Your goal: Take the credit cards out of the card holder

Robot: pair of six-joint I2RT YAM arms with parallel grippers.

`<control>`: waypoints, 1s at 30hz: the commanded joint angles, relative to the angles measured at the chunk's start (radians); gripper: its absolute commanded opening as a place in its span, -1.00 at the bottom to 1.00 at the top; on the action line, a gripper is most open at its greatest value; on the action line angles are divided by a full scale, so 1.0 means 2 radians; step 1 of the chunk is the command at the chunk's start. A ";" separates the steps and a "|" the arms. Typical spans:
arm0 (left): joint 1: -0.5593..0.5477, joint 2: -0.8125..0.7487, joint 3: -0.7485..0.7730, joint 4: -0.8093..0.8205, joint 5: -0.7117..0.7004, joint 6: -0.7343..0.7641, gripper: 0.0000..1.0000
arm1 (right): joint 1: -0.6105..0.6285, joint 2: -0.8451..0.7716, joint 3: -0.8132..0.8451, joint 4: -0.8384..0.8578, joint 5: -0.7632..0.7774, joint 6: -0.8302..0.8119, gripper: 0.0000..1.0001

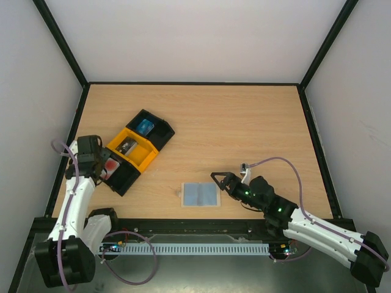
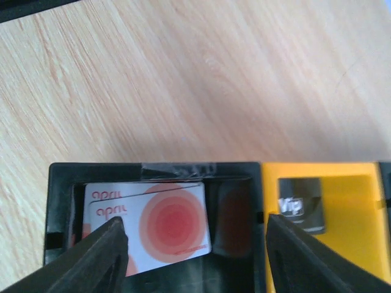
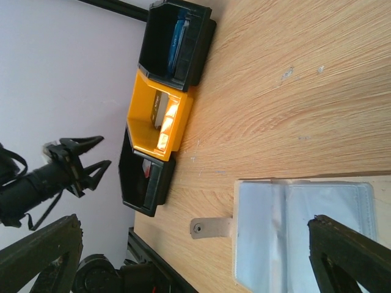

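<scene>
Hovering over black tray compartment (image 2: 153, 170) with left gripper (image 2: 195, 227) fingers released, red credit cards (image 2: 174, 220) inside, pale blue card holder (image 1: 200, 195) open on table (image 1: 244, 128), right gripper (image 1: 218, 182) spread wide beside it, grasping nothing.

Wooden table (image 1: 244, 122): card holder (image 1: 200, 195), trays (image 1: 135, 149)

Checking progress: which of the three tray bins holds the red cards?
The black plastic end bin under the left tool, beside the yellow middle bin; red-and-white cards are inside.
</scene>
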 commanded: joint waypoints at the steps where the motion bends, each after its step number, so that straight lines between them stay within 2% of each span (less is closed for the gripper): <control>1: 0.003 -0.006 0.031 -0.021 -0.006 0.005 0.38 | -0.001 0.001 0.017 -0.018 0.002 -0.012 0.96; 5: 0.003 -0.009 0.030 0.001 0.060 0.031 0.91 | -0.001 0.006 0.018 -0.032 0.003 -0.010 0.96; 6: 0.002 -0.009 0.030 0.004 0.078 0.039 0.98 | -0.002 0.009 0.018 -0.037 0.004 -0.010 0.95; 12: 0.001 -0.031 0.031 0.024 0.228 0.128 0.99 | -0.001 0.027 0.017 -0.042 -0.007 -0.017 0.96; 15: -0.002 -0.039 0.039 0.020 0.302 0.163 0.90 | -0.002 0.041 0.023 -0.042 -0.013 -0.028 1.00; 17: -0.008 -0.044 0.043 0.018 0.331 0.168 0.84 | -0.001 0.052 0.029 -0.044 -0.015 -0.037 0.93; 20: -0.034 -0.051 0.042 0.020 0.370 0.175 0.76 | -0.001 0.073 0.041 -0.041 -0.023 -0.048 0.74; 26: -0.138 -0.056 0.031 0.044 0.388 0.149 0.54 | -0.001 0.127 0.048 -0.001 -0.051 -0.041 0.03; 30: -0.210 -0.070 0.000 0.100 0.371 0.092 0.44 | -0.001 0.169 0.051 0.035 -0.064 -0.036 -0.19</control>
